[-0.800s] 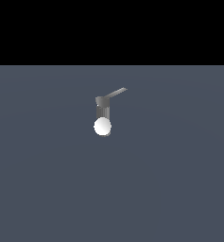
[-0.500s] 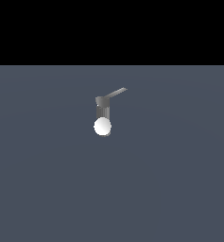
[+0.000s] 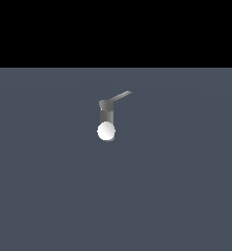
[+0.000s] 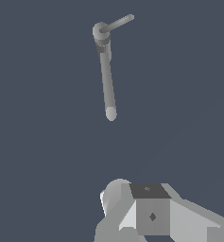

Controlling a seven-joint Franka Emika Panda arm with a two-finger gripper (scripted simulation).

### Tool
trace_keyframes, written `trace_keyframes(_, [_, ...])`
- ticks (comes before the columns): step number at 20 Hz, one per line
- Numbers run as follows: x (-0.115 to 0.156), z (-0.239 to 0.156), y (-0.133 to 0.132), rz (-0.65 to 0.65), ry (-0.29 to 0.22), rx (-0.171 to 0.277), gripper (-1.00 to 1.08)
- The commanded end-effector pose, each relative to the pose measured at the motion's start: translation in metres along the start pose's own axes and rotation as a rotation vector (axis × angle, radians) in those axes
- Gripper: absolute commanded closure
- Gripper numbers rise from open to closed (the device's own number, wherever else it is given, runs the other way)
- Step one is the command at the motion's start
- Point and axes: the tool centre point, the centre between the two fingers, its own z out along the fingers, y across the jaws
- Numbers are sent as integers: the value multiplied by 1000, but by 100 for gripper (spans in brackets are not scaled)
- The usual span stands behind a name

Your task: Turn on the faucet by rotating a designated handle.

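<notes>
The faucet (image 3: 106, 112) is a small grey upright fixture on the dark floor at the middle of the exterior view. Its handle (image 3: 120, 95), a thin flat grey bar, sticks out from the top towards the exterior view's right. The spout's round white end (image 3: 106, 131) covers the faucet's lower front. The wrist view shows the faucet (image 4: 101, 32) from above, with the handle (image 4: 117, 23) and a long grey tube (image 4: 107, 80) ending in a rounded tip. No gripper fingers show in either view.
A blocky grey and white robot part (image 4: 151, 212) fills the near edge of the wrist view, well apart from the faucet. The dark grey floor (image 3: 176, 196) surrounds the fixture. A black band runs across the exterior view's top.
</notes>
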Motion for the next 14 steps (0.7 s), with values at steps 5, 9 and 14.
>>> trace_keyframes(5, [11, 1, 0, 32, -1, 10, 108])
trace_keyframes(9, [25, 3, -1, 76, -2, 22, 108])
trace_keyframes(14, [52, 8, -2, 159, -5, 43, 108])
